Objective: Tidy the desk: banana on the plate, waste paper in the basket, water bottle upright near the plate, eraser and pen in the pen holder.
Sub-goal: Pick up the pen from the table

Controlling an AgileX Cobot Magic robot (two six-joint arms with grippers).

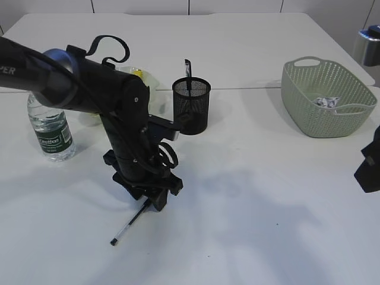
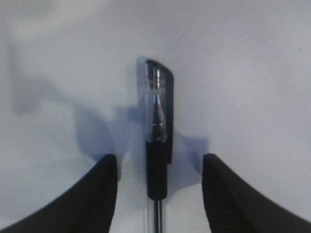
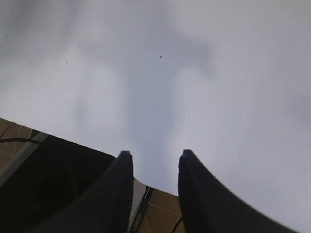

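Left arm lowered, right arm parked at the edge.
Left gripper (image 2: 158, 194) points down, jaws apart; right gripper (image 3: 153, 187) hovers (jaws parted, empty).

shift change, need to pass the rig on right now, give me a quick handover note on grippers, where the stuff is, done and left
Left gripper: open, low over the table, one finger either side of the pen, not closed on it.
Right gripper: open, empty, parked at the right table edge.
Pen: flat on the table, in front of the pen holder.
Water bottle: upright at far left.
Basket: waste paper inside, done.
Banana and plate: mostly hidden behind the left arm, can't confirm.
Pen holder: a dark item sticks out; eraser not visible.
Left: grasp pen, drop it in the holder; check banana, eraser.
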